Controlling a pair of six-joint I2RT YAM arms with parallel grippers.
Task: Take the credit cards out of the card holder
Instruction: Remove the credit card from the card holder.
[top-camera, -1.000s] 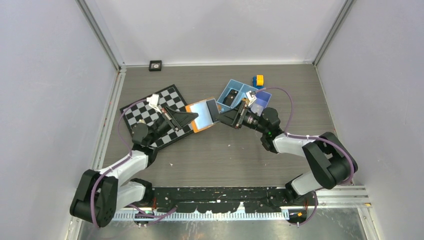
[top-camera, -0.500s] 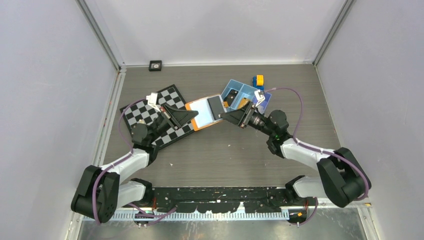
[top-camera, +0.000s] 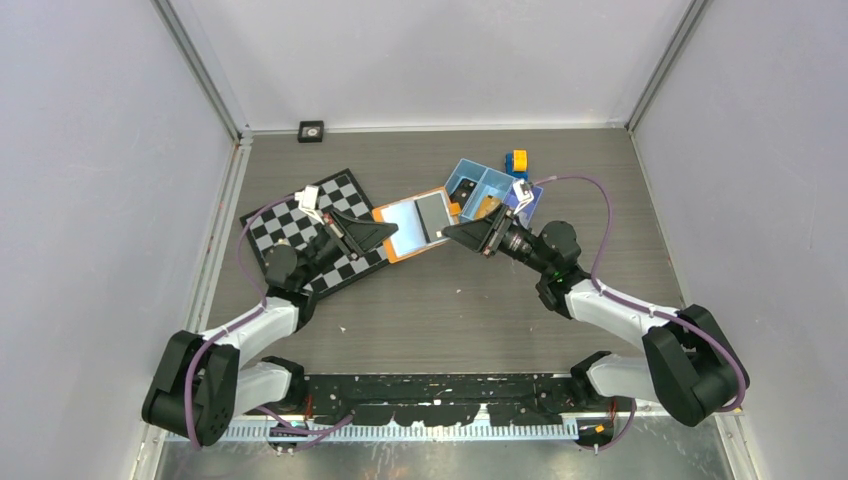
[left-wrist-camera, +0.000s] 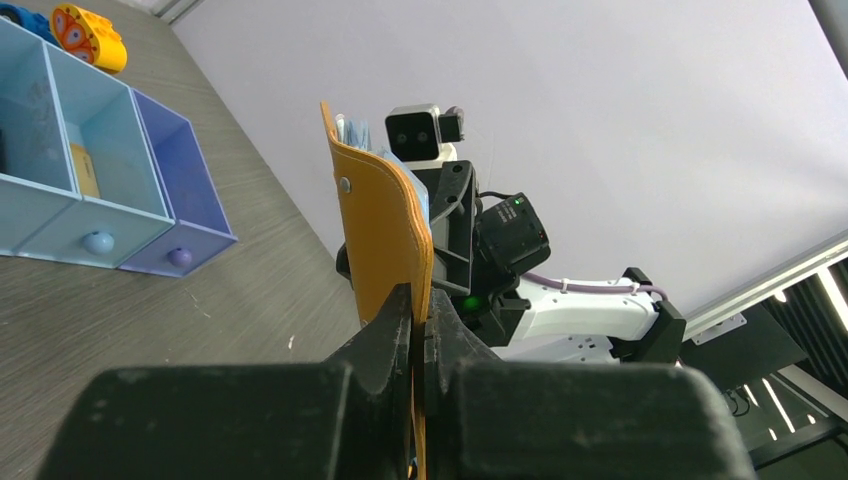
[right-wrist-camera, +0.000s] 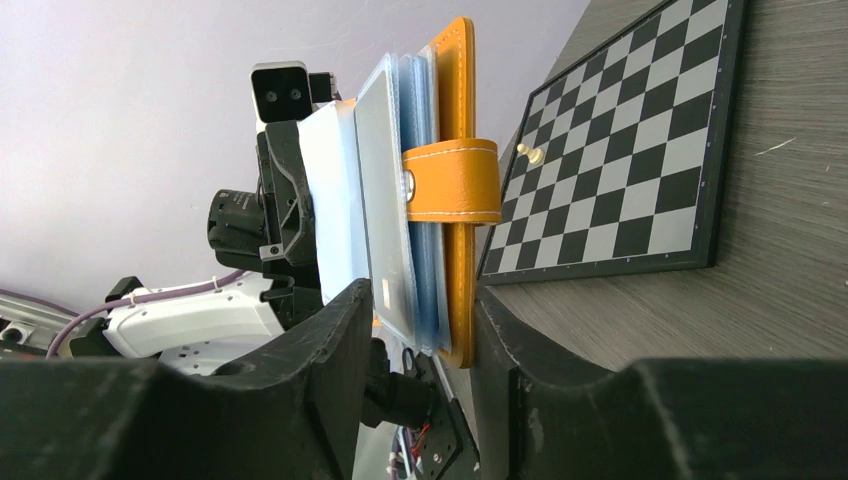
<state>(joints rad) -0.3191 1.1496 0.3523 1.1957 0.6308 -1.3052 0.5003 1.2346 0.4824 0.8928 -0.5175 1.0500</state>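
Note:
The orange card holder (top-camera: 383, 214) is held up above the table, open, with pale sleeves and a grey card (top-camera: 432, 213) facing up. My left gripper (top-camera: 390, 233) is shut on its orange cover, seen edge-on in the left wrist view (left-wrist-camera: 385, 230) between the black fingers (left-wrist-camera: 395, 325). My right gripper (top-camera: 452, 232) is at the holder's right edge. In the right wrist view its jaws (right-wrist-camera: 420, 300) stand apart on either side of the holder (right-wrist-camera: 455, 180), with the closing tab, the sleeves and the grey card (right-wrist-camera: 385, 230) between them.
A blue three-compartment tray (top-camera: 463, 174) stands behind the right gripper, also in the left wrist view (left-wrist-camera: 60, 150). A yellow-and-blue block (top-camera: 516, 160) lies beyond it. A chessboard (top-camera: 300, 235) lies under the left arm. A small black object (top-camera: 311, 130) sits at the back wall.
My right gripper has moved only slightly, still at the right edge of the holder. The card that stood up dark now lies flat and grey. The left gripper holds still.

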